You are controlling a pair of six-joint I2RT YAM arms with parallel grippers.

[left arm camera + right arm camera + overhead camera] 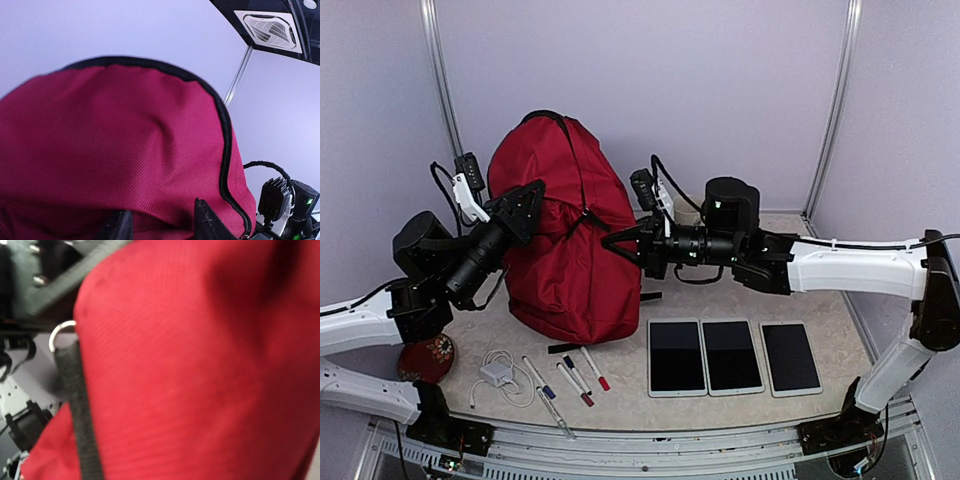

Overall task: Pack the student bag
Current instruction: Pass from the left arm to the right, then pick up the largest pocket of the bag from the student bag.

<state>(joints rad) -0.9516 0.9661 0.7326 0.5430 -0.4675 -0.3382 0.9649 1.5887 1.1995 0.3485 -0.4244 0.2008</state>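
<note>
We find the student bag [565, 235] upright between the hands: left hand [535, 200] parted against it, right hand [617, 240] closed

Black-and-white arms [850, 270], black cables [880, 244]

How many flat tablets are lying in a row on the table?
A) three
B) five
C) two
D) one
A: three dark-screened tablets lie side by side near the front edge of the table, to the right of the red student bag.
</note>
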